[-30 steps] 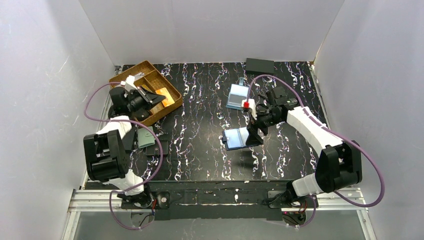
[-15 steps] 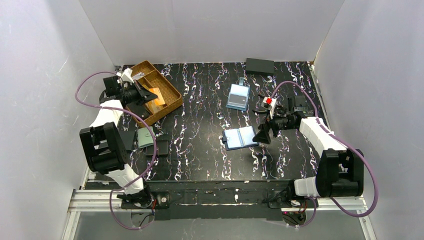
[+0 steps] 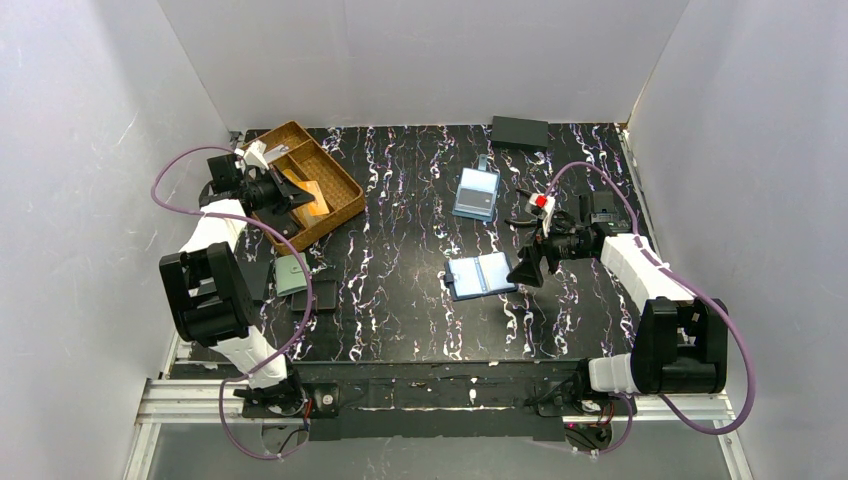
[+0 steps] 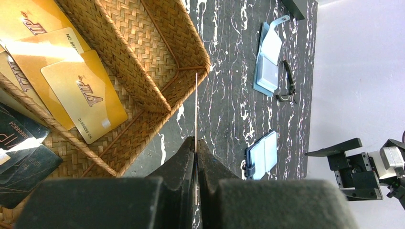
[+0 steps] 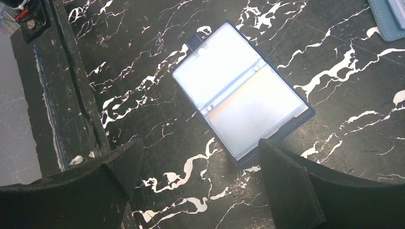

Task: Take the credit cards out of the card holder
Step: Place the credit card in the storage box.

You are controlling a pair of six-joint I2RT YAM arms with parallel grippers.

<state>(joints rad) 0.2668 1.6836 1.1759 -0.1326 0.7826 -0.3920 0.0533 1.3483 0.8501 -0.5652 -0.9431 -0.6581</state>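
Observation:
The card holder [image 3: 481, 275] lies open on the table, light blue slots up; it also shows in the right wrist view [image 5: 241, 102] and the left wrist view [image 4: 261, 155]. My right gripper [image 3: 526, 268] is open and empty just right of it, its jaws [image 5: 198, 145] standing wide by the holder's near corner. My left gripper [image 3: 292, 195] is shut on a thin credit card [image 4: 196, 109], seen edge-on, held over the basket's corner. Several orange credit cards [image 4: 83, 95] lie in the basket [image 3: 318, 194].
A woven basket [image 3: 345, 178] stands at the back left; its wall [image 4: 191, 43] is just beyond the left fingers. A light blue clear case [image 3: 476, 192], a black box [image 3: 519, 131], a sage-green pouch [image 3: 292, 275] and flat black rectangles [image 3: 322, 297] lie around.
My right gripper has drawn back to the right off the card holder, which now lies flat. My left gripper has shifted a little back-left over the basket with its card.

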